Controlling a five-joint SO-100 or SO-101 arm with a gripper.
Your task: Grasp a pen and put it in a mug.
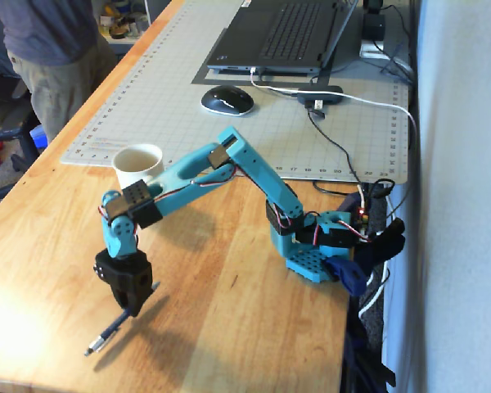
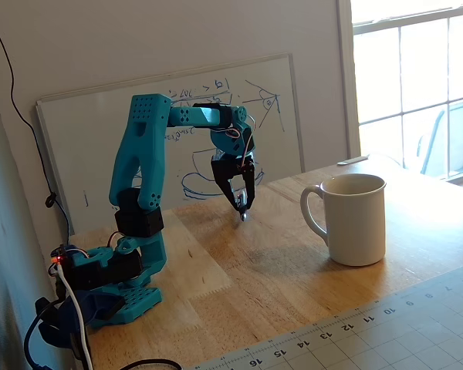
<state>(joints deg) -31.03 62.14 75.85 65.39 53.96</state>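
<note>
Tool (image 1: 129,307) is clamped on the pen (image 1: 108,331), black fingers pinching its upper end. Same grip shows in the other fixed view, tool (image 2: 241,202) pointing down with the pen (image 2: 243,212) seen nearly end-on, silver tip toward the camera.

Pen runs diagonally down-left from the fingers in the fixed view taken from the arm's front side. Silver tip is low, at or just above the surface (image 1: 245,327); can't tell whether it touches. Its shadow lies just beside it on the wood.

Mug (image 1: 138,164) stands upright on the surface, at the edge of the grey cutting mat (image 1: 172,98), behind the arm's forearm link in that view. In the other fixed view the mug (image 2: 354,218) is right of the tool, well apart from it, handle facing the arm, opening up. Nothing visible sticking out of it.

Arm base (image 1: 315,254) sits near the surface's right edge, cables trailing off it. Arm is reached out and folded down over bare wood.

Background: laptop (image 1: 282,33) and mouse (image 1: 227,100) on the mat, a person (image 1: 49,49) standing at the far left, whiteboard (image 2: 177,146) leaning against the wall behind the arm.
</note>
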